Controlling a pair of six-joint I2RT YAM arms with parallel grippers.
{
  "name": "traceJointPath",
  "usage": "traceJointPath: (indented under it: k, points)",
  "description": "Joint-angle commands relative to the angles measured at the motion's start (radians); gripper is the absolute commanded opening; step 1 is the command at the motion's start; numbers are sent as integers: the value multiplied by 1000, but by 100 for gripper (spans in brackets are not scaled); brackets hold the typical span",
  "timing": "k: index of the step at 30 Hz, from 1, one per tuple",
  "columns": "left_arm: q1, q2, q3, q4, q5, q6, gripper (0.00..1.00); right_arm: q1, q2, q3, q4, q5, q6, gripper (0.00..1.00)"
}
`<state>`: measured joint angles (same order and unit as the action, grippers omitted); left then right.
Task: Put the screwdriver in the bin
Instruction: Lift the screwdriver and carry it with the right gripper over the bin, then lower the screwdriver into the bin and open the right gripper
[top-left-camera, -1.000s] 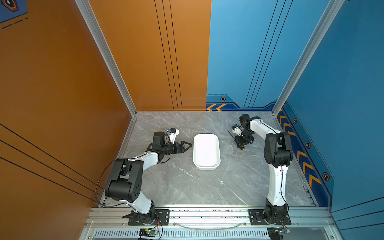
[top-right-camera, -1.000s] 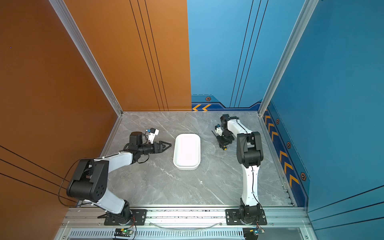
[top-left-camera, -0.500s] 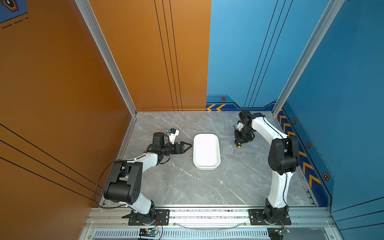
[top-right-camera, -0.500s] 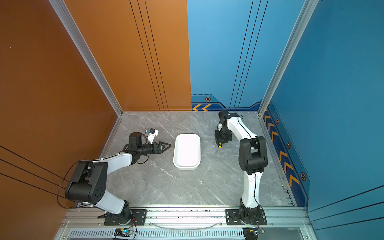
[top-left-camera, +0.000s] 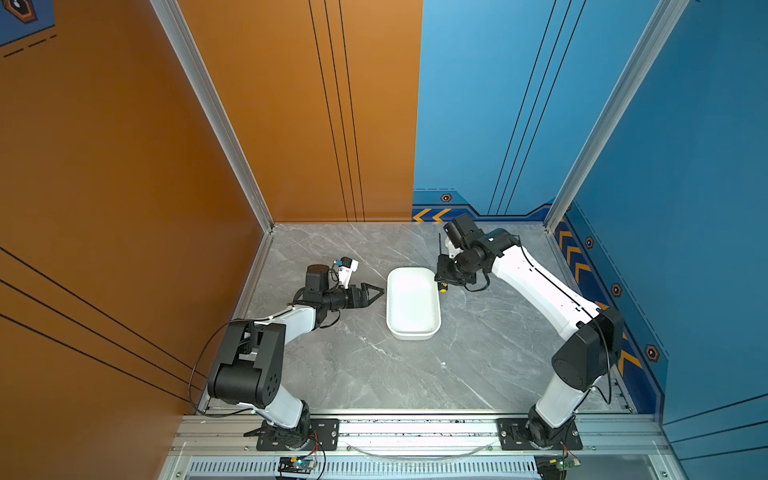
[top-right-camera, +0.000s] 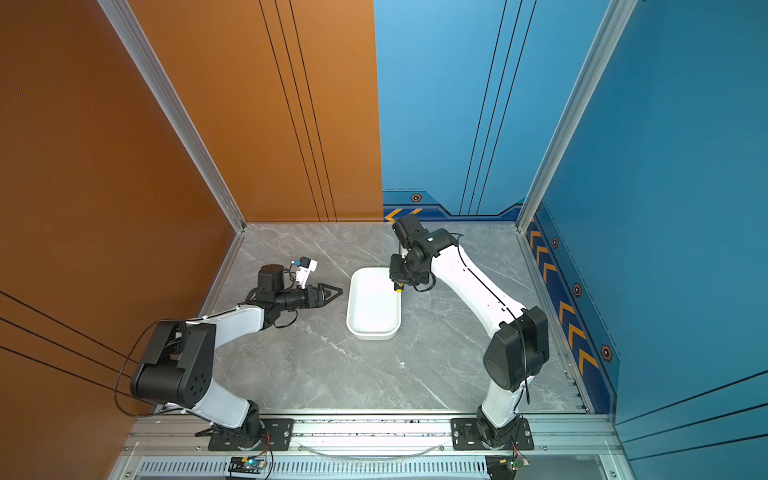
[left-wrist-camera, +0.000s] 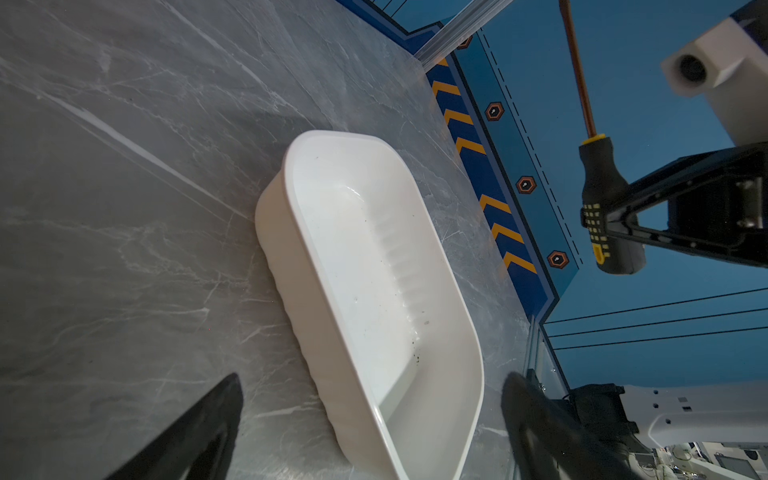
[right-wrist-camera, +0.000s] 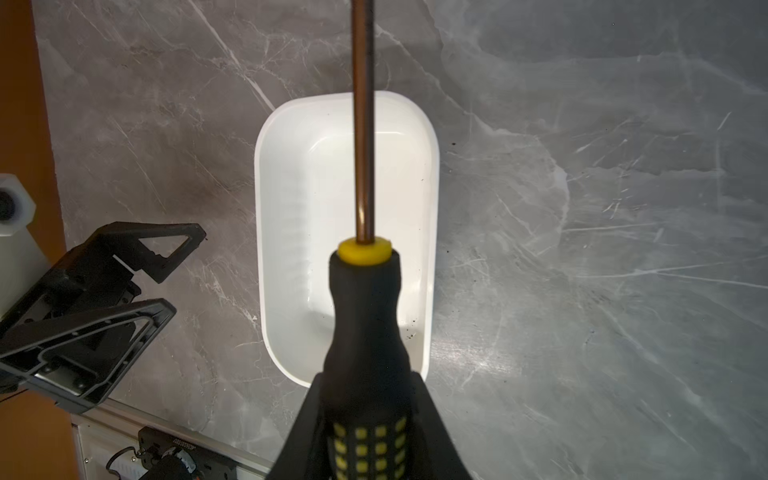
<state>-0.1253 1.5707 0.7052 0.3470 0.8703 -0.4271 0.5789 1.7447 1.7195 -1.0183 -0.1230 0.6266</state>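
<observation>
The grey marbled tabletop (top-left-camera: 374, 374) fills the lower middle of both top views. The white bin (top-left-camera: 411, 307) (top-right-camera: 372, 311) lies at its centre, its long side running up the frame.

The left tool (top-left-camera: 376, 289) sits just left of the bin, level with its upper half. Its jaws are apart and its tips point at the rim without touching it. The right tool (top-left-camera: 446, 279) hangs at the bin's upper right corner, clamped on the lower handle of the screwdriver (right-wrist-camera: 365, 299) (top-left-camera: 443, 290).

The screwdriver is held in the air, off the tabletop and not in the bin. Its yellow end shows just by the right rim in both top views, and the shaft points toward the top of the frame. In the right wrist view the shaft crosses the bin lengthwise. The screwdriver has a thin coppery shaft, a yellow collar and a black handle with yellow squares.
</observation>
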Motion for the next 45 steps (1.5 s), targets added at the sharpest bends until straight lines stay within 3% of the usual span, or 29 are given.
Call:
traceJointPath:
  k: [1, 18, 45]
  points:
    - [4, 19, 16, 4, 31, 19, 98, 52, 13, -12, 13, 112, 100, 0]
    - [-2, 22, 5, 6, 17, 27, 98, 201, 159, -95, 121, 192, 235, 0]
    - [-2, -4, -23, 5, -11, 30, 98, 224, 307, -139, 197, 163, 254, 0]
